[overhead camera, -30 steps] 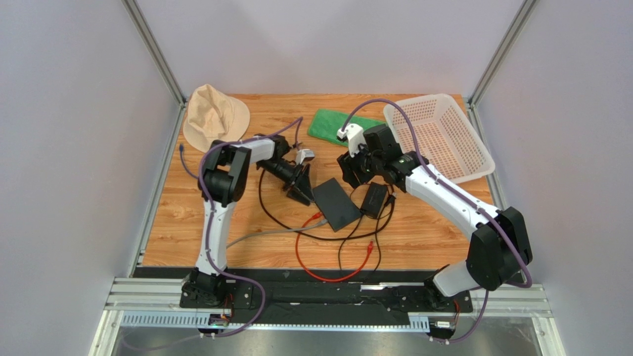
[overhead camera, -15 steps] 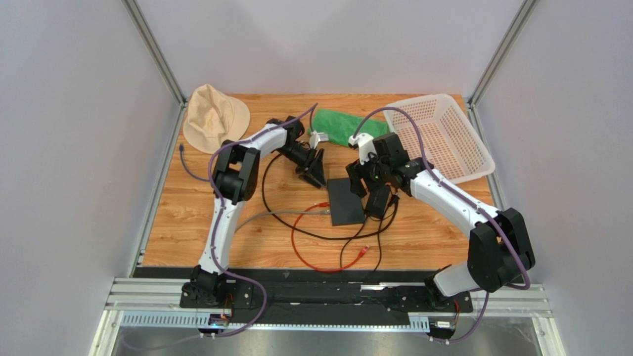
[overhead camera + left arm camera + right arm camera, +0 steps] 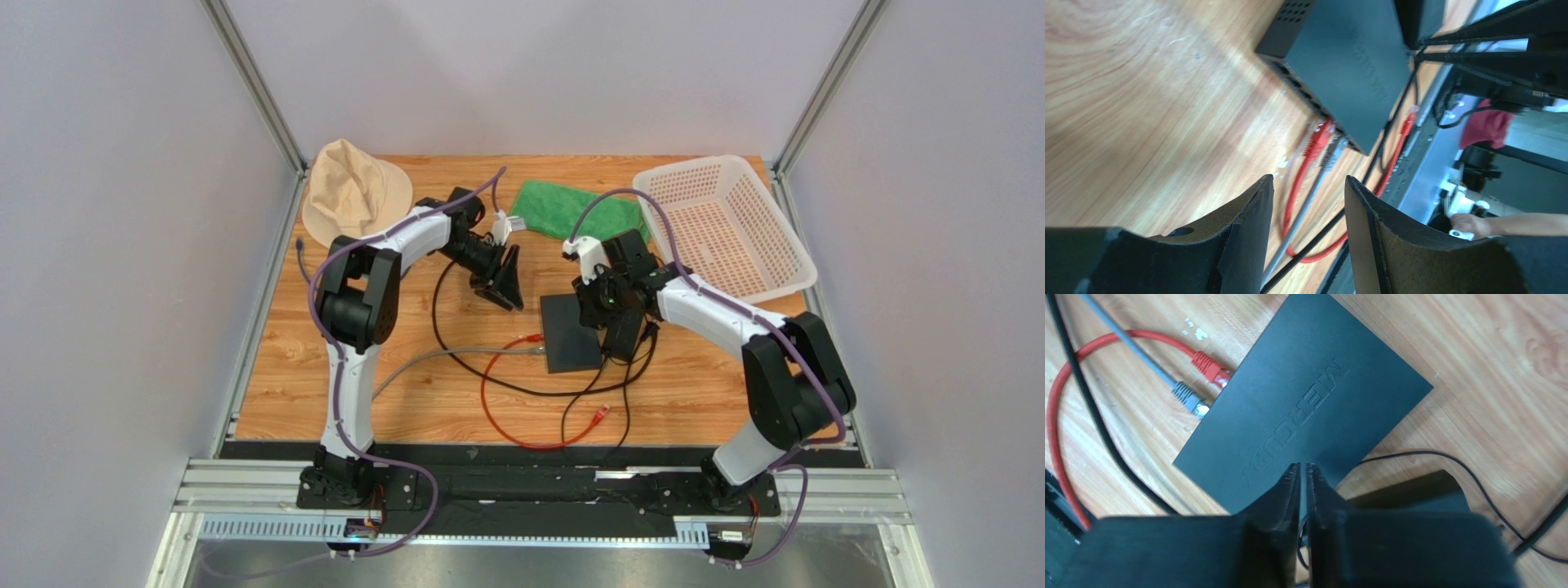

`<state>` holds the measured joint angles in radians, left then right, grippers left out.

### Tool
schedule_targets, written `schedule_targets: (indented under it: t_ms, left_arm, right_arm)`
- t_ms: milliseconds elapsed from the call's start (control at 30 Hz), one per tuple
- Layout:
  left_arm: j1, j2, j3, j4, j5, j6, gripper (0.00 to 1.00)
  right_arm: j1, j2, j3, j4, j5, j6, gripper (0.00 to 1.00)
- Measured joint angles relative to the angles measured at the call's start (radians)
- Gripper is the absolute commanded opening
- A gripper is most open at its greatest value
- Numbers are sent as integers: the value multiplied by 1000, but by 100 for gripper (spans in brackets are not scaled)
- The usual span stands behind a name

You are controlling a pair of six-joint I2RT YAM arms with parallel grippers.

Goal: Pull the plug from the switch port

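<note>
Two robot pincers by a black network switch on a wooden table (image 3: 307,368).

Your right gripper (image 3: 1303,468), fingers pressed together, hangs over one edge of the flat black Mercury switch (image 3: 1309,404), with the black power adapter (image 3: 1413,490) just beside it. Your left gripper (image 3: 1308,184) is spread and empty, near the switch but apart from it. A red plug (image 3: 1209,364) and a grey plug (image 3: 1187,398) sit side by side in the switch ports (image 3: 1315,110) on its left edge. Their cables trail toward the arm bases. Further out lie a green cloth (image 3: 564,206), a beige hat (image 3: 350,184) and a white basket (image 3: 724,221).
</note>
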<state>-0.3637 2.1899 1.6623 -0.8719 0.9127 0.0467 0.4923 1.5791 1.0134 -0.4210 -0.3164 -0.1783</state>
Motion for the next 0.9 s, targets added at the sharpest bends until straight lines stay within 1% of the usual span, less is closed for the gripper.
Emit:
schedule_targets:
  t_ms: [233,367,400,467,667,900]
  left_arm:
    - [-3,0,35,-42,-77,47,55]
    - [-3,2,47,-47,-75,61,54]
    - [-4,6,46,-48,-69,62,53]
    - [-5,19,47,-48,-56,62,53]
    - [-19,92,50,-55,-43,61,53]
    - [-43,101,50,-53,-39,60,52]
  right_arm:
    - [0,96,0,39,4,6,0]
    - [0,104,4,51,3,6,2]
    - [0,108,9,51,2,6,0]
    - [0,117,16,53,-2,6,0]
    - [0,121,19,53,-4,8,0]
    - [0,138,34,53,-13,21,0]
